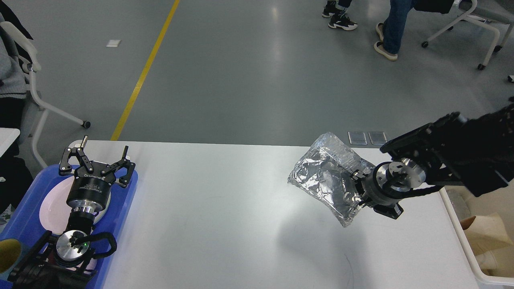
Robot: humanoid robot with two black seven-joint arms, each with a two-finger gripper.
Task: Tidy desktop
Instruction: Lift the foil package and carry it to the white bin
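The white desktop [225, 208] fills the lower part of the head view. My right gripper [356, 188] is shut on a crumpled silver foil bag [327, 176] and holds it in the air above the right part of the desktop; its shadow falls on the tabletop below. My left gripper [98, 158] is open and empty, hovering over the blue tray [124, 200] at the left edge.
A white plate [50, 208] lies in the blue tray under my left arm, with a yellow-green cup [8, 253] at the tray's near end. A cream-white bin [470, 249] stands beyond the desktop's right edge. Chairs and people's legs are on the floor behind.
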